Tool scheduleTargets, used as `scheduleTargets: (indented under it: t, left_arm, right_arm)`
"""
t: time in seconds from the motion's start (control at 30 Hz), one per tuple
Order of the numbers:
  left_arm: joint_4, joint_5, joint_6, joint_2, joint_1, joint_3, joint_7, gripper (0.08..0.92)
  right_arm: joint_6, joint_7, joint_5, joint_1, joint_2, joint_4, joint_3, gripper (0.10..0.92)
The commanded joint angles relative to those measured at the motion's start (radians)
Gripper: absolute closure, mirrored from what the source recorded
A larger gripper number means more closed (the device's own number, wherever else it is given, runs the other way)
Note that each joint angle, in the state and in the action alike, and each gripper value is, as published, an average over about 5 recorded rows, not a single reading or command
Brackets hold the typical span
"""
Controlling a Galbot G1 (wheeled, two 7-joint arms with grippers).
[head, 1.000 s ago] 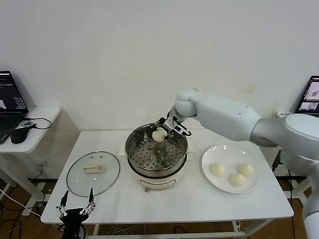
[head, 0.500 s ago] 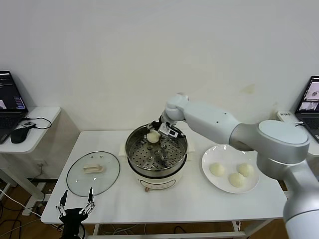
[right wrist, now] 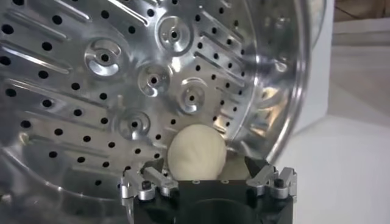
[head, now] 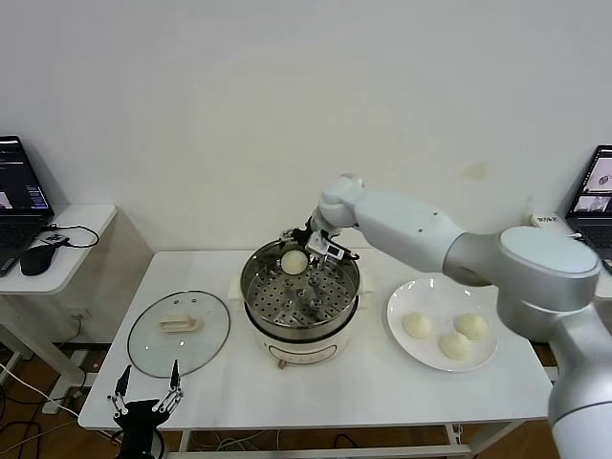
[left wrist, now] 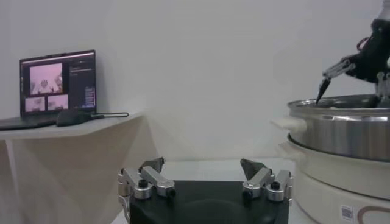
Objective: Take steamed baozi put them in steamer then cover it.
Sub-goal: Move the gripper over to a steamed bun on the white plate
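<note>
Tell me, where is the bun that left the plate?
In the head view, that baozi sits on the perforated tray at the back of the steamer, right beside the right hand.

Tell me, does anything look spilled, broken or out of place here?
Nothing stands out. One baozi lies on the steamer tray beside the open right tool, three wait on the plate, and the glass lid lies flat.

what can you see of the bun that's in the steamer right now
The bun is a small, round, smooth cream-white ball with no visible marks. It lies on the perforated steel tray inside the steamer, near the far rim. In the right wrist view it sits just ahead of the open right gripper, between its fingers, which no longer squeeze it. It looks whole and undented.
</note>
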Motion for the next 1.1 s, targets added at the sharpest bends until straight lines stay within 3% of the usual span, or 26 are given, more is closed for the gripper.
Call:
scheduleTargets:
  t: [0.03,0.3,0.63,0.83,1.1]
  left_arm:
    - [-0.007,-0.001,0.001,0.006,0.001,-0.003,0.0,0.177]
    - [-0.022,-0.02,0.024,0.025,-0.012,-0.01,0.007,0.177]
    - [-0.03,-0.044,0.061,0.071,-0.034,-0.037,0.015,0.177]
    - [-0.006,-0.044,0.06,0.079,-0.038,-0.036,0.017,0.177]
    - [-0.004,-0.042,0.072,0.074,-0.03,-0.05,0.018,0.177]
  right_arm:
    - [-0.229,-0.091,0.249,0.128,-0.14,0.21,-0.037,0.202]
    - [-0.595,-0.129,0.354,0.204,-0.452,0.497,-0.055,0.202]
    - [-0.667,-0.204,0.288,0.051,-0.833,0.652,-0.003,0.202]
    - [-0.65,-0.217,0.215,-0.236,-0.884,0.614,0.213,0.203]
    - [-0.629,-0.238,0.114,-0.477,-0.807,0.484,0.385,0.203]
